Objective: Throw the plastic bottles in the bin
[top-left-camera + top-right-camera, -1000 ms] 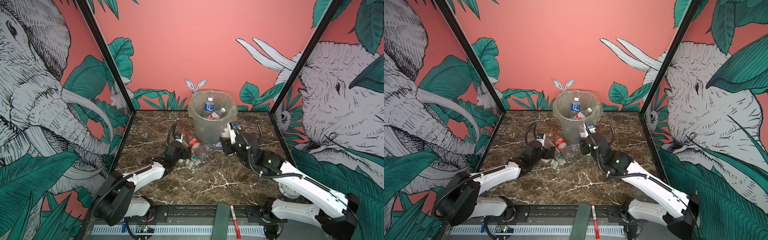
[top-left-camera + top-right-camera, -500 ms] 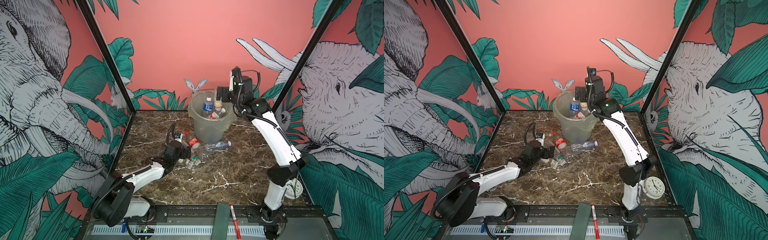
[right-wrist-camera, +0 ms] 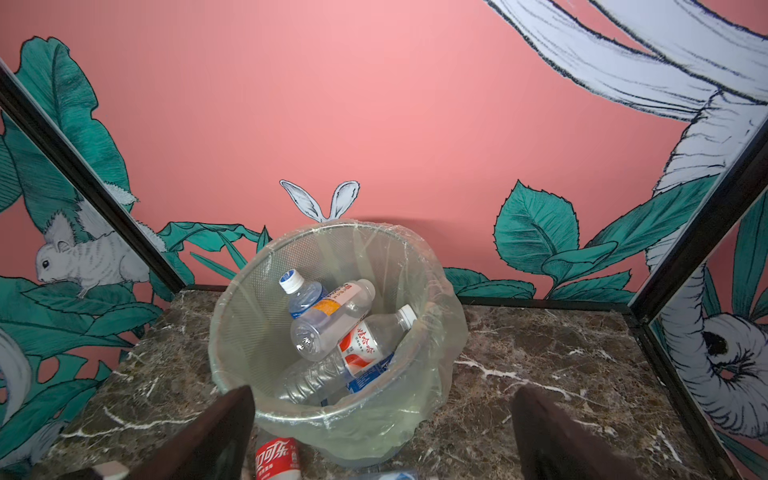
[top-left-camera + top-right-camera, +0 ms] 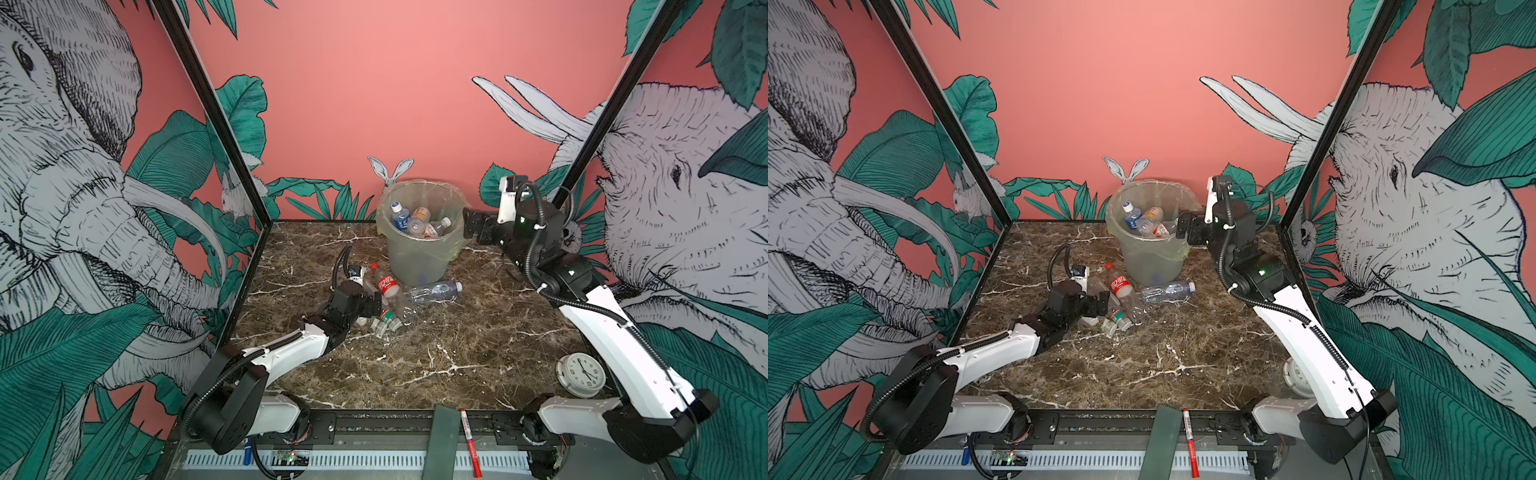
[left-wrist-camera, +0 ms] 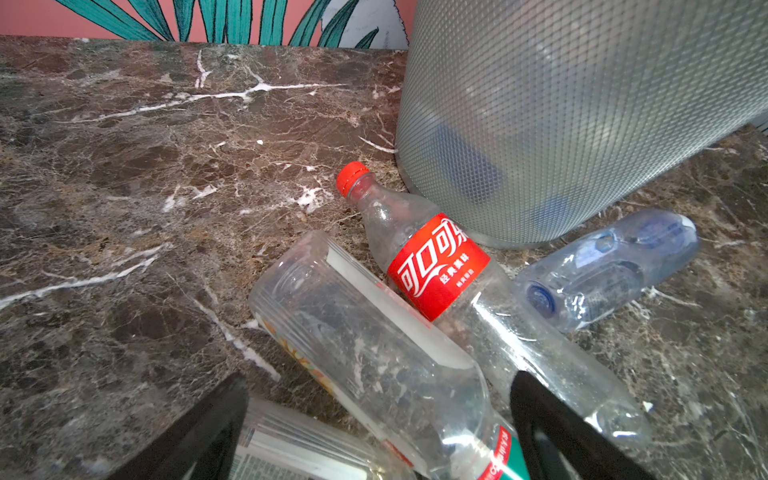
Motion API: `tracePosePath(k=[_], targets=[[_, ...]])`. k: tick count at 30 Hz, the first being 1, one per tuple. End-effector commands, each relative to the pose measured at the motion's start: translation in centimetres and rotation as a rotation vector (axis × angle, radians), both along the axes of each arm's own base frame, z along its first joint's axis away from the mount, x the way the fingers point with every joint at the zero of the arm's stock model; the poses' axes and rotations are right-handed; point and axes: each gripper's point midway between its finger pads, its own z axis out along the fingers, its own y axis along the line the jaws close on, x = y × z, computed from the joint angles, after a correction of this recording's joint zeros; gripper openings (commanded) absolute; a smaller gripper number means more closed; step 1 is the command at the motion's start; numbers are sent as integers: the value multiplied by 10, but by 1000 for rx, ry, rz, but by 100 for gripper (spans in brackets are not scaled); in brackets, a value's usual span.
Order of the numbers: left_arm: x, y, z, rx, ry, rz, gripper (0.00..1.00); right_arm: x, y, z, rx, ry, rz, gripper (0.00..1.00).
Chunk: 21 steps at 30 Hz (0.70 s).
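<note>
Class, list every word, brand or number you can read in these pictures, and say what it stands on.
"可口可乐", last character partly hidden: red label of the clear red-capped plastic bottle lying beside the grey-green plastic bin.
"娃哈哈": red-and-white label of the clear white-capped bottle inside that bin.
Too small to read: numerals on the round white clock, print on the red-and-white marker pen.

My right claw [image 4: 473, 226] hangs just beside the rim of the bin [image 4: 419, 257], where several binned bottles [image 4: 415, 222] lie, while my left claw [image 4: 374, 306] sits low on the marble table [image 4: 436, 353] among the loose bottles [image 4: 388, 284] in front of the bin.
</note>
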Motion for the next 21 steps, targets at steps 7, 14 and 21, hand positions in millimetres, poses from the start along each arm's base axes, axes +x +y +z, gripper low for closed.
tracePosePath(k=[7,14,21], targets=[[6,-1,10,17,-34,-7,100,5,-9,-150,-32,206,-26,99],[8,0,4,38,-18,-5,100,1,-6,-217,-43,304,-13,99],[6,6,3,50,3,25,100,1,-4,-258,-67,364,-7,99]])
